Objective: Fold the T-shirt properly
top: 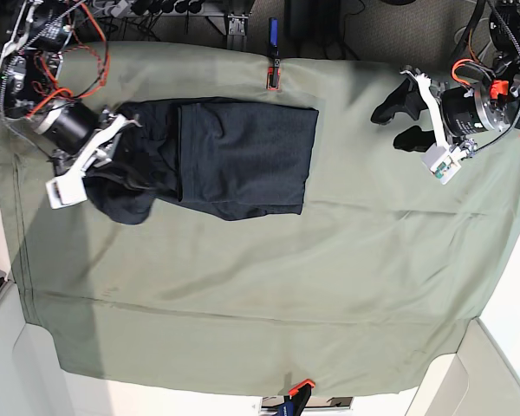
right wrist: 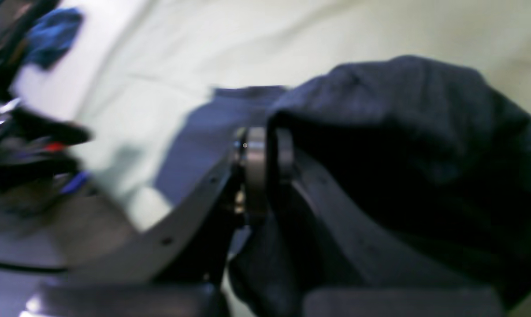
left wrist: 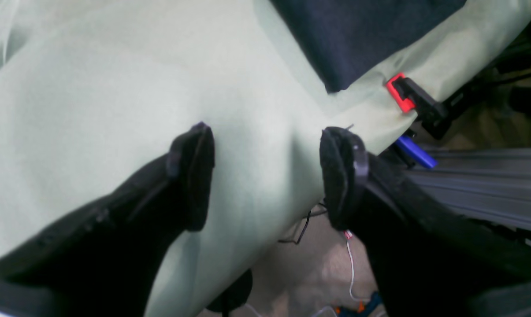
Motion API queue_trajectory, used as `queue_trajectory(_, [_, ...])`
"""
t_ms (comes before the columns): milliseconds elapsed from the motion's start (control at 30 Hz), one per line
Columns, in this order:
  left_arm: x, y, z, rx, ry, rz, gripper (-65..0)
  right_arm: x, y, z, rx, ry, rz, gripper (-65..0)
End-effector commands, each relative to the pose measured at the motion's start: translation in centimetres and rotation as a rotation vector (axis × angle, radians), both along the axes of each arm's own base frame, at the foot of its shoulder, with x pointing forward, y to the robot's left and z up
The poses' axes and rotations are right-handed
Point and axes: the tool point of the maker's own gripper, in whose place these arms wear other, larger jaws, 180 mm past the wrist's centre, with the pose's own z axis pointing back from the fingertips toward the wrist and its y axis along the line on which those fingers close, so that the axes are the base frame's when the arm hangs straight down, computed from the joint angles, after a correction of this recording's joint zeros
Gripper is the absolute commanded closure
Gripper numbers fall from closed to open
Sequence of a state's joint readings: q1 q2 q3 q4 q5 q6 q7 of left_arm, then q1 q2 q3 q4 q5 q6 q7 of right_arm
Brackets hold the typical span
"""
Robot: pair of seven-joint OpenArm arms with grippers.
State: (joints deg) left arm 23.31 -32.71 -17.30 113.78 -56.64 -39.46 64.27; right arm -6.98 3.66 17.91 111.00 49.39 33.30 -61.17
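Our right gripper [top: 121, 124], clamped on the shirt's [top: 243, 156] end, lay nearest; our left gripper [top: 399, 123] hung wide, empty, well apart.

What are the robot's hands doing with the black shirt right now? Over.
Right gripper shut on the T-shirt, lifting its bunched end. Left gripper open, empty, over the green cloth. Nothing in the way.

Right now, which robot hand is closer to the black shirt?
The right gripper. It is shut on the T-shirt, pinching its bunched end. The left gripper hangs open over the green cloth, off to the shirt's other side.
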Motion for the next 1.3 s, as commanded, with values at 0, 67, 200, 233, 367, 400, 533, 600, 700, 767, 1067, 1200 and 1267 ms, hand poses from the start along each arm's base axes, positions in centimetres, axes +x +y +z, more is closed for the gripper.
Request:
queue_trajectory(0, [0.4,0.0,0.9,-0.008,-0.033,-0.013,-40.0,0.3,1.6,1.3,0.039,-0.051,0.025,0.0])
queue_trajectory(67, [0.3,0.0,0.8,-0.005,-0.029,-0.015,-40.0,0.0,5.0,1.5,0.08,-0.054,0.072,0.0])
queue_trajectory(200, [0.1,0.4,0.7,0.008,-0.021,-0.021,-40.0,-0.8,10.6,1.0,0.073,-0.043,0.161,0.0])
queue_trajectory(233, [0.1,0.4,0.8,0.008,-0.021,-0.021,-40.0,-1.2,11.8,0.8,0.066,-0.037,0.184,0.0])
queue_trajectory(367, [0.1,0.3,0.8,0.0,-0.02,-0.022,-40.0,-2.1,15.3,0.5,0.057,-0.044,0.254,0.0])
queue_trajectory(400, [-0.1,0.2,0.7,-0.001,-0.017,-0.021,-40.0,-2.2,15.9,0.5,0.047,-0.053,0.265,0.0])
queue_trajectory(533, [-0.9,0.2,0.2,-0.004,0.01,-0.022,-40.0,-2.1,17.0,0.0,-0.008,-0.076,0.269,-10.9])
queue_trajectory(600, [-1.3,-0.1,0.2,-0.028,0.021,-0.023,-40.0,-2.1,17.4,0.1,-0.025,-0.09,0.277,-25.9])
queue_trajectory(700, [-2.0,-0.8,0.3,-0.073,0.039,-0.026,-40.0,-1.8,17.7,0.3,-0.049,-0.114,0.286,-32.3])
queue_trajectory(767, [-2.3,-1.1,0.3,-0.095,0.052,-0.028,-40.0,-1.1,17.7,0.9,-0.055,-0.144,0.283,-32.2])
queue_trajectory(1067, [-3.0,-0.9,0.2,-0.082,0.089,-0.049,-39.9,3.3,16.8,2.2,-0.177,-0.246,0.258,-30.7])
queue_trajectory(1200, [-3.5,-1.6,0.7,-0.101,0.095,-0.075,-39.9,4.1,15.4,1.4,-0.258,-0.2,0.237,-22.7])
queue_trajectory(1267, [-3.6,-2.0,1.2,-0.113,0.086,-0.09,-39.9,3.4,14.8,0.3,-0.289,-0.161,0.255,-22.7])
